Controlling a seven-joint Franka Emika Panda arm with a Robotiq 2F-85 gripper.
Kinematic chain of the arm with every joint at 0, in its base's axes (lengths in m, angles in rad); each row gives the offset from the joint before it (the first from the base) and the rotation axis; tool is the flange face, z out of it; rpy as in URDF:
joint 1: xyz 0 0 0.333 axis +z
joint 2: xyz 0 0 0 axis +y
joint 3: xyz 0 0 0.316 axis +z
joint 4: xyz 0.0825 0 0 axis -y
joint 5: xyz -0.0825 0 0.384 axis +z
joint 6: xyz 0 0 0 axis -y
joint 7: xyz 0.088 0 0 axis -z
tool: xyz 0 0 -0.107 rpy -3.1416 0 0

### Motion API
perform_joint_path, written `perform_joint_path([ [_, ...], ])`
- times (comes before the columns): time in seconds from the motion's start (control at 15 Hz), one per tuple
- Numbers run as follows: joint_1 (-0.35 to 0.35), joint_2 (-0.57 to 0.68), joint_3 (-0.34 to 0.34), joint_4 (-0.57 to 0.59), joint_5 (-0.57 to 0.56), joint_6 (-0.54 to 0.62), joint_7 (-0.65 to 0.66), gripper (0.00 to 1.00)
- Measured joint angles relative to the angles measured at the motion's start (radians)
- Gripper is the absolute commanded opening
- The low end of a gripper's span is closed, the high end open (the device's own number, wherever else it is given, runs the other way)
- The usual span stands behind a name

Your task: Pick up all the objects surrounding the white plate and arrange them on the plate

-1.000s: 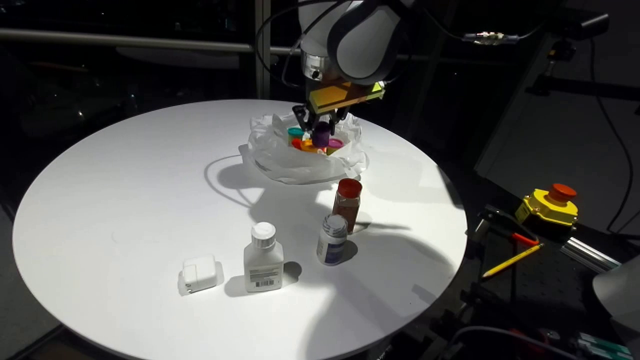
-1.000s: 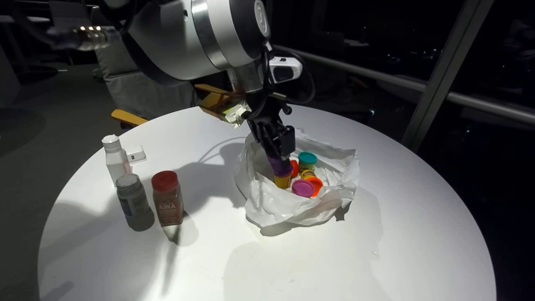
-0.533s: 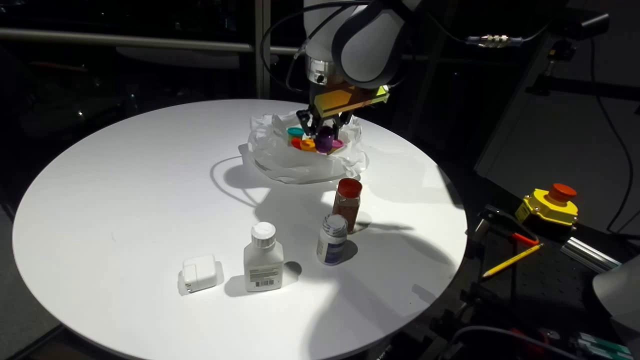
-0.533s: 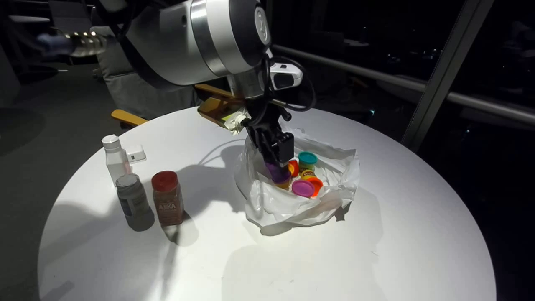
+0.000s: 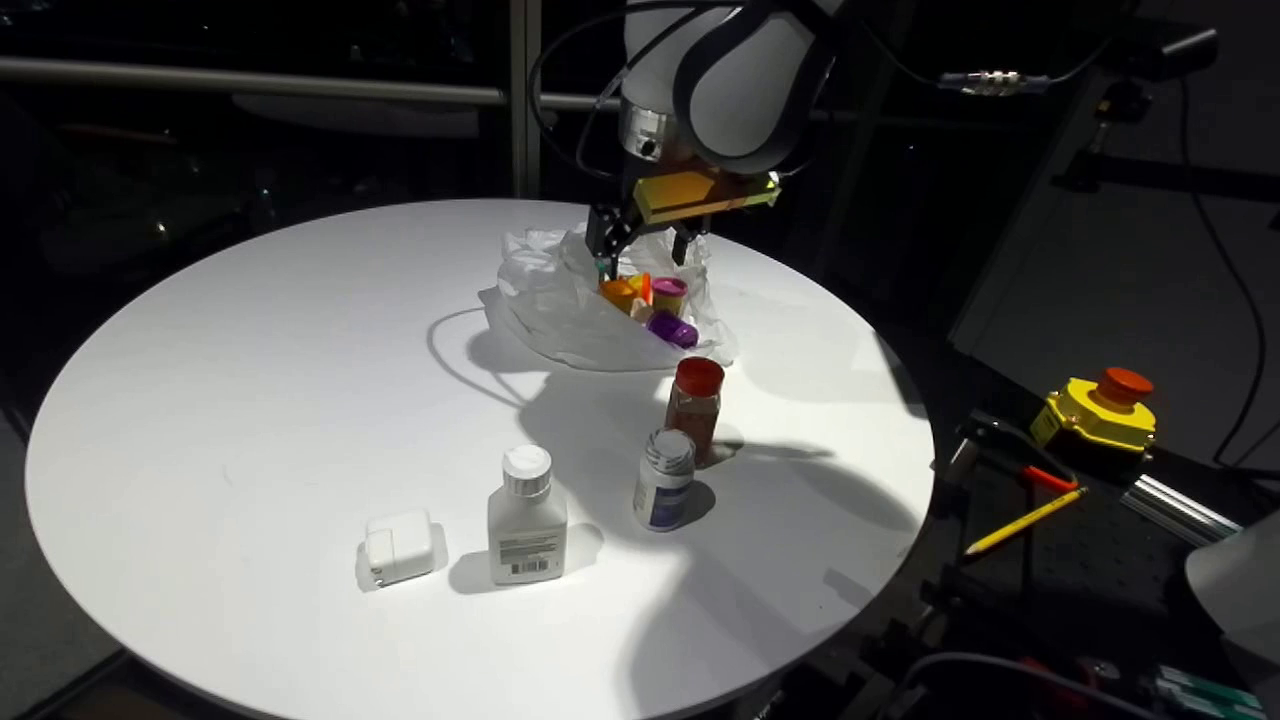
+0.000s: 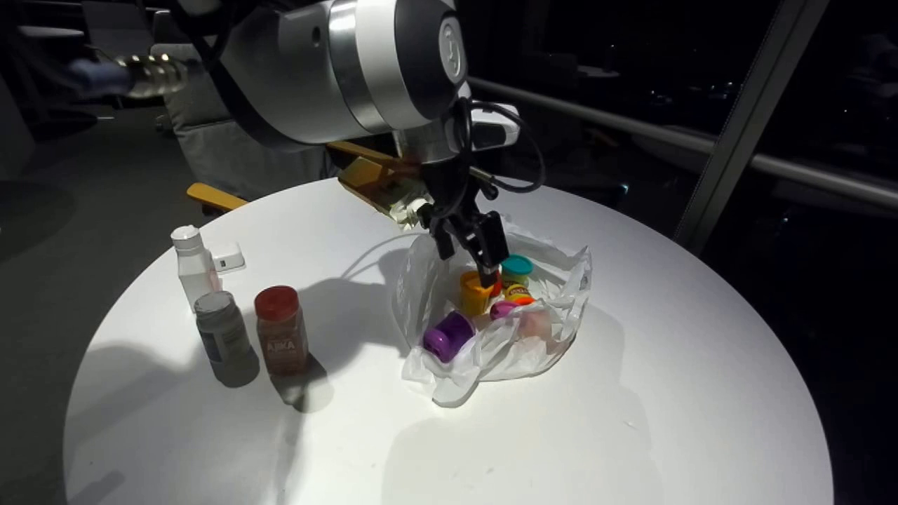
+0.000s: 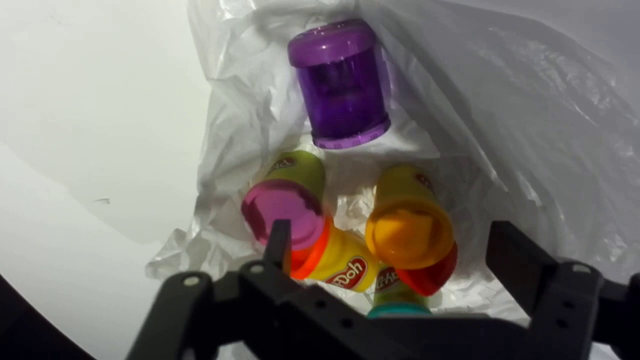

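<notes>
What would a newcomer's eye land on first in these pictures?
Probably the bright purple container, lying on its side in the crumpled white plastic. Then the colourful tubs huddled beside it, near the open gripper, and the red-capped jar standing on the white table.

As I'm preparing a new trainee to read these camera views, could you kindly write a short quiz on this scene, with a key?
1. Multiple choice: the red-capped jar is labelled (a) PAPRIKA, (b) AJIKA, (c) CUMIN.
2. True or false: the claw is open, and the purple container rests apart from it.
3. Count: how many bottles and jars stand on the round white table outside the white plastic bag?

Key: 1. b. 2. True. 3. Three: the red-capped jar, the white bottle with the barcode, and the smaller white bottle with the bluish label.
</notes>
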Motion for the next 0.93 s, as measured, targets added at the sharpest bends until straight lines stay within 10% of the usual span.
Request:
perform_joint_path([
  [0.47, 0.067, -0.263, 0.006, -0.184, -0.010, 0.009, 0.033, 1.00],
  [0.93, 0.064, -0.441, 0.169, -0.390, 0.023, -0.012, 0.110, 1.00],
])
